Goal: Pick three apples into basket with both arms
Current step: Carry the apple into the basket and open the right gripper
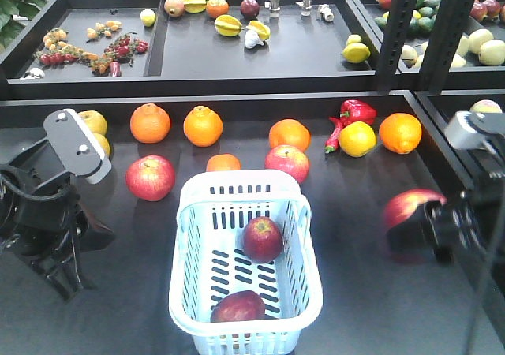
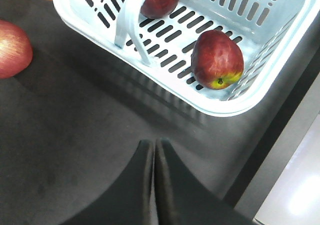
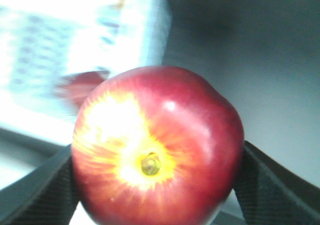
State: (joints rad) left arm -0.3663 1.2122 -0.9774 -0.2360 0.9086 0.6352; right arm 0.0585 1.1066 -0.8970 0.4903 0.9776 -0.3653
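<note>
Apples, three small red ones, are accounted for: two lie inside the pale blue-white slotted plastic basket (image 1: 244, 270), a dark maroon apple (image 1: 262, 238) near the middle of its floor and a deep red apple with a yellowish stem patch (image 2: 217, 59) at the near end wall. The third red apple with a yellow starburst round its stem (image 3: 157, 147) is clamped stem-outward between the two black fingers of the right pincer (image 1: 430, 221), held clear of the dark tabletop (image 1: 371, 292) to the right of the basket, apparently for carrying across. Blur in the right wrist view suggests motion. The right arm reaches in low from the right edge. The left pincer (image 2: 154, 157) hangs empty, fingers closed together, above bare tabletop just outside the basket's left wall, seemingly parked out of the way. Judged remaining: one delivery.
</note>
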